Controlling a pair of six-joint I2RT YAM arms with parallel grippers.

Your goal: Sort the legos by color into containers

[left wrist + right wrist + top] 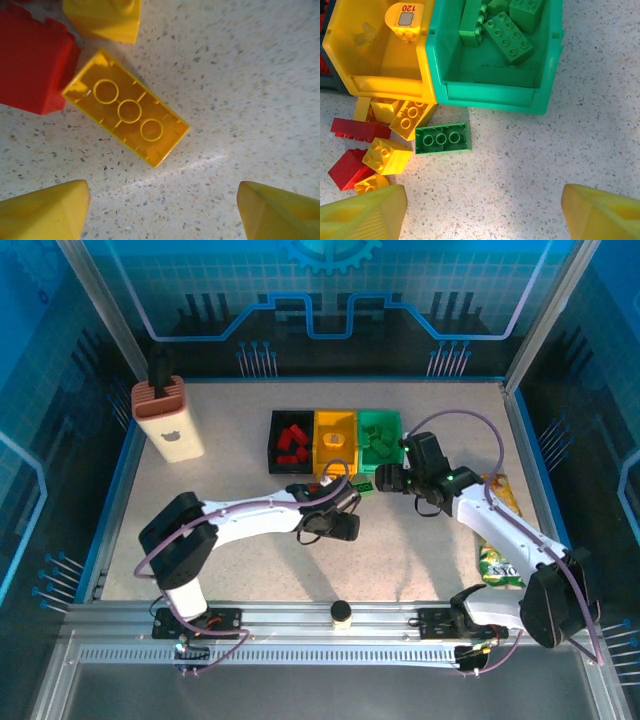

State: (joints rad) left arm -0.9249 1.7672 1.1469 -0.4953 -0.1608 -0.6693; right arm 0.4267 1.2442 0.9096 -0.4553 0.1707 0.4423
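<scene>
Near edge: a grooved aluminium rail [300, 625] is carrying both arm bases, and a small round black-and-yellow cap [341, 614] is sitting on it between them.
Surface: a pale, dark-speckled tabletop [230, 570] is lying flat inside a blue rim, catching a soft glare below the left wrist camera.
Right side: a glossy yellow-and-green snack packet [497, 565] is lying by the right arm, its print too small to read.
Left gripper: the left gripper [164, 200] is hovering low over the tabletop, its yellow fingers [45, 212] standing wide apart and gripping nothing.
Under it: an upside-down yellow plastic brick [127, 114] is showing three round tubes, one corner against a red plastic brick [30, 65].
Right gripper: the right gripper [484, 200] is also gaping wide and empty.
Ahead of it: an upside-down green plastic brick [442, 138] is resting just in front of the green open-topped plastic bin [490, 95]; a heap of loose red and yellow bricks [380, 150] is crowding the foot of the yellow open-topped plastic bin [385, 82].
Containers: the black open-topped plastic bin [272, 440], the yellow one and the green one are standing side by side (black leftmost from above), holding red bricks [293, 445] and green bricks [510, 37] at the two ends.
Far left: a tall beige holder with a brown top [168, 425] is standing upright.
Room: clear enclosure panels [60, 440] are glowing blue, with circuit lines and a gear motif running along the far wall.
Writing: a sticker reading "120" is showing on a rounded yellow piece [406, 20] inside the yellow bin.
</scene>
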